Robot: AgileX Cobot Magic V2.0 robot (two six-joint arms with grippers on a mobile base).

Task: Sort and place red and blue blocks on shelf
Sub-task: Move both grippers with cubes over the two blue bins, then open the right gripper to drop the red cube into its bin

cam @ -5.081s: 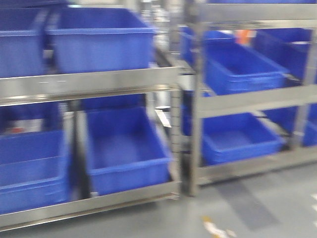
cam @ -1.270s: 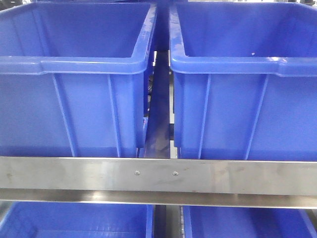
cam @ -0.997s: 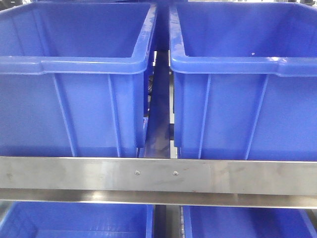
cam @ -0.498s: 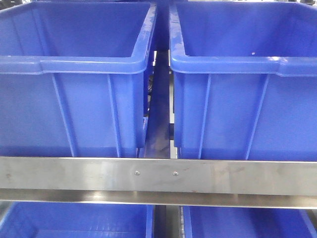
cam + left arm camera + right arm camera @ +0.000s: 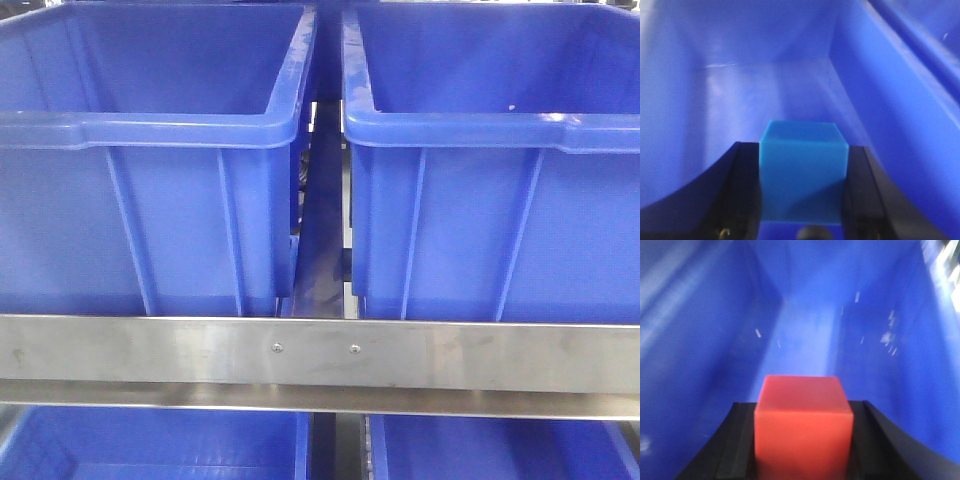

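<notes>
Both blocks held facing blue bins; arms hidden from the front view.

We clamp the blue block point(image 5: 802, 172) in our left gripper point(image 5: 802, 200) and the red block point(image 5: 802, 427) in our right gripper point(image 5: 802, 445), each facing a bin point(image 5: 900, 100) whose floor is blurred; two bins point(image 5: 150, 130) sit behind the shelf point(image 5: 450, 355) rail.

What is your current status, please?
Left gripper shut on blue block, facing a blue bin. Right gripper shut on red block, likewise facing a bin. Nothing obstructing.
</notes>
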